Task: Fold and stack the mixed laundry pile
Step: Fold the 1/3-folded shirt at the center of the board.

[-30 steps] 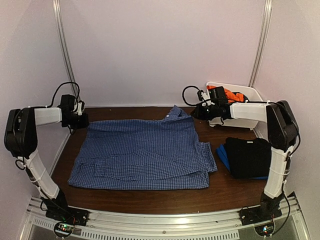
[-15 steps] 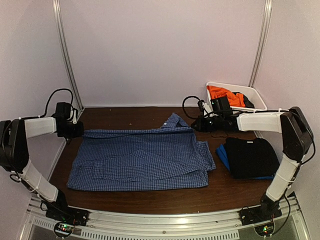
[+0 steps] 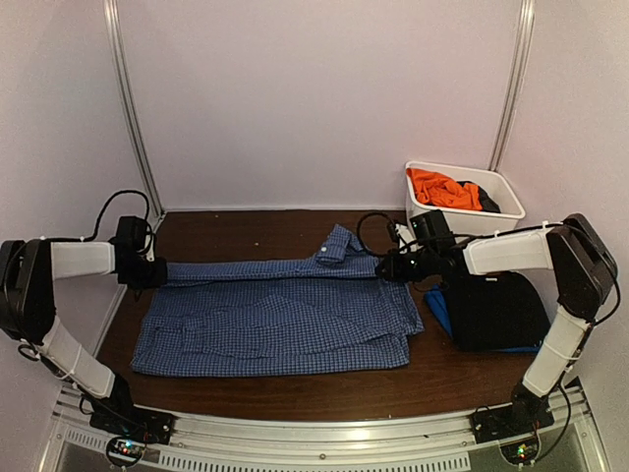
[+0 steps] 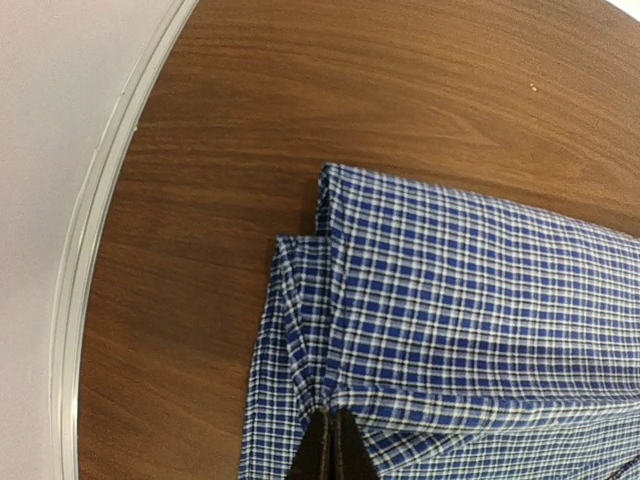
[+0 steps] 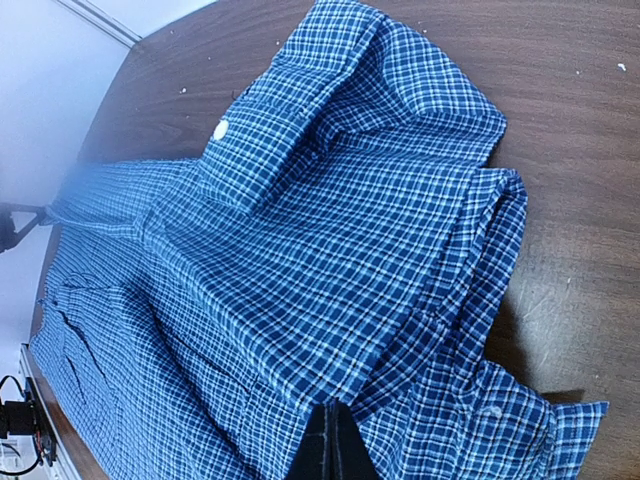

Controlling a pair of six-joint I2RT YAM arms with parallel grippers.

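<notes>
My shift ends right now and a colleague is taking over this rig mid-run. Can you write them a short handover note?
Left end effector: shut, pinching the far left corner of the checked shirt.
Right end effector: shut, pinching the shirt's far right edge near the collar.
The shirt lies spread on the table, mid-fold, with its far edge doubled over.
Done: a black garment lies folded on a blue piece at the right.
Left: finish folding the shirt and stack it, then do the orange T-shirt in the white tub.

High view, 2 wrist close-ups on shirt [image 3: 275, 315]
</notes>
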